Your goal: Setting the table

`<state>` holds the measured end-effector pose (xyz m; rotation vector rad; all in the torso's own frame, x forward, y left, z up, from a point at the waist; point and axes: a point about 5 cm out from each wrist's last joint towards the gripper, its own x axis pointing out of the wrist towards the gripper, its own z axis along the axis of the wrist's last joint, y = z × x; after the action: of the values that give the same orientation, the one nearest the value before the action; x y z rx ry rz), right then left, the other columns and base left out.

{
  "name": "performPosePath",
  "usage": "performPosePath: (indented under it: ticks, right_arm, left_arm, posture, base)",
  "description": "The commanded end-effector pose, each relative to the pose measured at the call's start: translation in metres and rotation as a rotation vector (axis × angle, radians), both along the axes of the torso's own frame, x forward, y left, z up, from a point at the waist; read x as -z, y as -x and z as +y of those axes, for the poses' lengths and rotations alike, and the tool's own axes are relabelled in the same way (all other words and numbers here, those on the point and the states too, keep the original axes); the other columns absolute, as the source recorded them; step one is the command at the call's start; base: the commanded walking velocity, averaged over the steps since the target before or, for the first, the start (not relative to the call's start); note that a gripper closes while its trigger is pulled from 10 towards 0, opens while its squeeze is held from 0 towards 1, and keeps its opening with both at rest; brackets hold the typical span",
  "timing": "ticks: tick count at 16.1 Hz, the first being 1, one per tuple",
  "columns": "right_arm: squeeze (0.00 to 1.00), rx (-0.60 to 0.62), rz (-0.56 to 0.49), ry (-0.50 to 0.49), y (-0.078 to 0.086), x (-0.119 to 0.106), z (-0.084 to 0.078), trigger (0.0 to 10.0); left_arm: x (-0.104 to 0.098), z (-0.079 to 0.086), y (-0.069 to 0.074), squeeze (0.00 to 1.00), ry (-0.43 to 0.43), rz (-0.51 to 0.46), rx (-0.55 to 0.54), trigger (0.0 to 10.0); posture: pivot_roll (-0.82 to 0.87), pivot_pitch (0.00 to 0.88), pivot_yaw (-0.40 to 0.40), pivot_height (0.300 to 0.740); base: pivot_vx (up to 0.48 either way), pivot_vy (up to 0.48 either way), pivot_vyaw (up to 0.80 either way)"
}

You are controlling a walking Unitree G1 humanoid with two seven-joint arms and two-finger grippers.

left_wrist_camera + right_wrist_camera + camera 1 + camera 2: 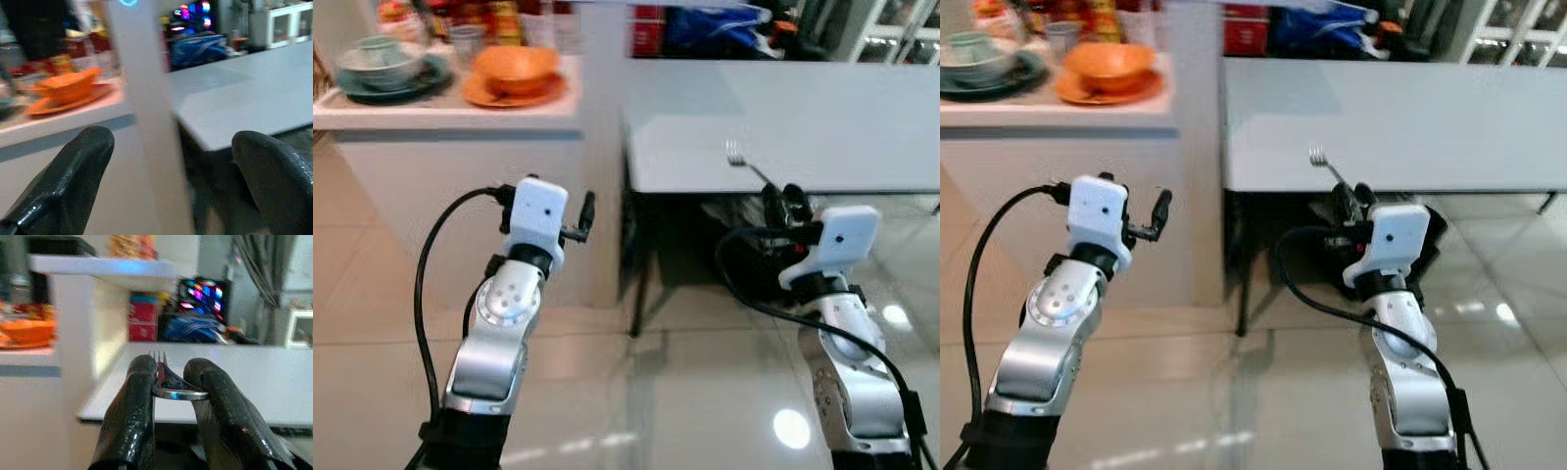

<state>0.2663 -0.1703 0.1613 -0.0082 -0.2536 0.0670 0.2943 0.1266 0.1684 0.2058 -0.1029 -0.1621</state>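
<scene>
Right wrist view shows my right gripper (178, 382) clamping the fork (744, 164) at the tabletop's (822, 117) near edge, left gripper (585, 217) spread empty.

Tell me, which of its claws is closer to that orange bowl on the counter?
Left. The left gripper hangs open just below the counter's orange bowl; the right gripper, holding a fork, is over by the grey table.

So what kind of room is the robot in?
Probably a home dining area by a kitchen. There's a long white table, a counter holding an orange bowl and other dishes, and the right gripper holds a fork for the table.
</scene>
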Motion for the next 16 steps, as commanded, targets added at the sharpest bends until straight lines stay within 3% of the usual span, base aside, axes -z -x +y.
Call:
performPosePath:
  ticks: [1, 6, 11, 16]
  right_arm:
    - [0.00, 0.026, -0.016, -0.021, 0.0002, -0.0035, -0.0039, 10.0]
    - [0.00, 0.003, -0.020, -0.018, -0.0040, -0.0059, -0.0003, 10.0]
    - [0.00, 0.010, 0.034, -0.052, -0.0046, 0.0009, -0.0020, 10.0]
    - [0.00, 0.035, 0.033, -0.050, -0.0056, -0.0013, -0.0082, 10.0]
  left_arm:
    - [-0.0033, -0.0049, -0.0009, 0.00, 0.005, -0.012, 0.021, 10.0]
    - [-0.0021, 0.0013, -0.0010, 0.00, 0.011, -0.016, -0.012, 10.0]
    - [-0.0080, -0.0031, -0.0009, 0.00, 0.089, -0.024, 0.022, 10.0]
    - [-0.0076, -0.0067, -0.0002, 0.00, 0.100, -0.020, 0.044, 10.0]
  posture:
    - [0.00, 0.000, -0.004, 0.740]
    - [0.01, 0.000, -0.017, 0.740]
    - [0.02, 0.000, -0.032, 0.740]
    - [0.00, 0.000, -0.028, 0.740]
  base:
    - [0.000, -0.480, 0.00]
    - [0.000, -0.480, 0.00]
    - [0.000, 0.000, 0.00]
    - [0.454, 0.000, -0.80]
